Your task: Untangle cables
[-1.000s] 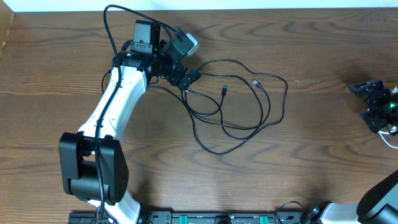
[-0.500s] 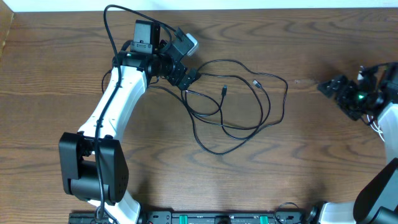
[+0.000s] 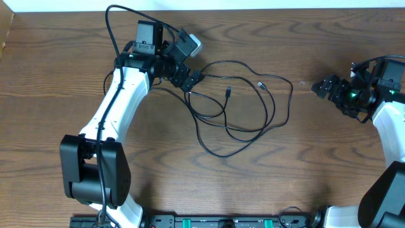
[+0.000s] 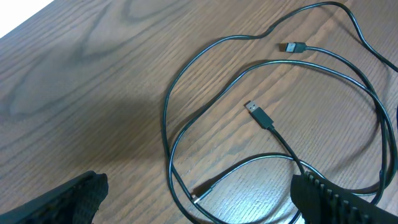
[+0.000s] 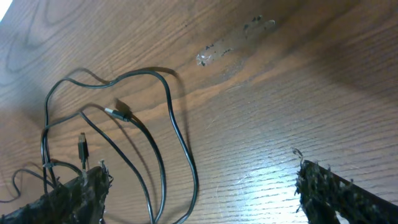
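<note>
Above the table (image 3: pixel 316 164), left end effector (image 3: pixel 188 77) released beside the cables (image 4: pixel 260 116), right end effector (image 3: pixel 329 95) released, well apart.

Thin black cables (image 3: pixel 243 130) are seen lying flat on the brown wooden desk (image 3: pixel 329 177), around its centre and slightly toward 12 o'clock. They are spread in several loose, overlapping loops. The widest loop is bulged toward 3 o'clock; the lowest loop is sagged toward 6 o'clock. Strands are crossed and bunched most tightly at the 9 to 10 o'clock side of the bundle. Two free ends are found inside the loops: a small plug (image 3: pixel 228 91) tipped toward 12 o'clock, and a second plug (image 3: pixel 260 83) just off it at 3 o'clock. A third, tiny connector (image 4: pixel 198 196) is noted in the left wrist view, among crossing strands.
</note>
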{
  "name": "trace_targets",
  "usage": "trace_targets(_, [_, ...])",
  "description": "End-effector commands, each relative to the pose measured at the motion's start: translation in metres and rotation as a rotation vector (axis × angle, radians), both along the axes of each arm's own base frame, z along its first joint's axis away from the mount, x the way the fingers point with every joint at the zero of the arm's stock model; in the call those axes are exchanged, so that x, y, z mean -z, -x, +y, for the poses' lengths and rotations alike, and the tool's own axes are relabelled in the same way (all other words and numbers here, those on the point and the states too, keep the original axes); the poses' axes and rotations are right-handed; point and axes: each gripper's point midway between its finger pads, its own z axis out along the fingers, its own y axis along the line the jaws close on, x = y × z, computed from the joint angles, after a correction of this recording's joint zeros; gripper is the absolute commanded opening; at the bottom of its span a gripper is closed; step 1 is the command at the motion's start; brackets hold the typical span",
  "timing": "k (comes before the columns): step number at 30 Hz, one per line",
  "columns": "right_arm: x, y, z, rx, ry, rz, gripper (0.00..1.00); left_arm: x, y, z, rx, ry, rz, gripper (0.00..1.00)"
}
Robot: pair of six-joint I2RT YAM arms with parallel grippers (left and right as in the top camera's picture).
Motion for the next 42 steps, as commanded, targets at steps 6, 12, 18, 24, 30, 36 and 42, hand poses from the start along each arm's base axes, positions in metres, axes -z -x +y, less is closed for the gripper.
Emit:
trace_targets(6, [-0.0026, -0.0066, -0.0001, 0.004, 0.004, -0.02, 0.95, 0.0014, 0.0027, -0.0021, 0.013, 0.007, 0.007, 0.98])
trace_targets(12, [-0.0034, -0.0072, 0.0009, 0.003, -0.003, -0.024, 0.97, 0.0014, 0.0027, -0.0021, 0.013, 0.007, 0.007, 0.98])
trace_targets(18, [-0.0034, -0.0072, 0.0009, 0.003, -0.003, -0.024, 0.97, 0.0014, 0.0026, -0.002, 0.013, 0.007, 0.007, 0.98])
trace_targets(24, [-0.0047, -0.0096, 0.0007, 0.002, 0.001, -0.035, 0.96, 0.0014, 0.0027, -0.0021, 0.013, 0.007, 0.007, 0.98])
trace_targets(30, [-0.0054, -0.0109, 0.0002, 0.002, 0.003, -0.042, 0.99, 0.0014, 0.0026, -0.002, 0.013, 0.007, 0.006, 0.98])
trace_targets(36, [-0.0037, -0.0078, 0.0013, 0.002, -0.002, -0.027, 0.99, 0.0014, 0.0026, -0.002, 0.013, 0.007, 0.006, 0.98])
trace_targets(42, [-0.003, -0.0065, 0.0018, 0.001, -0.005, -0.02, 0.99, -0.0009, -0.0007, -0.0026, 0.021, 0.005, -0.018, 0.98])
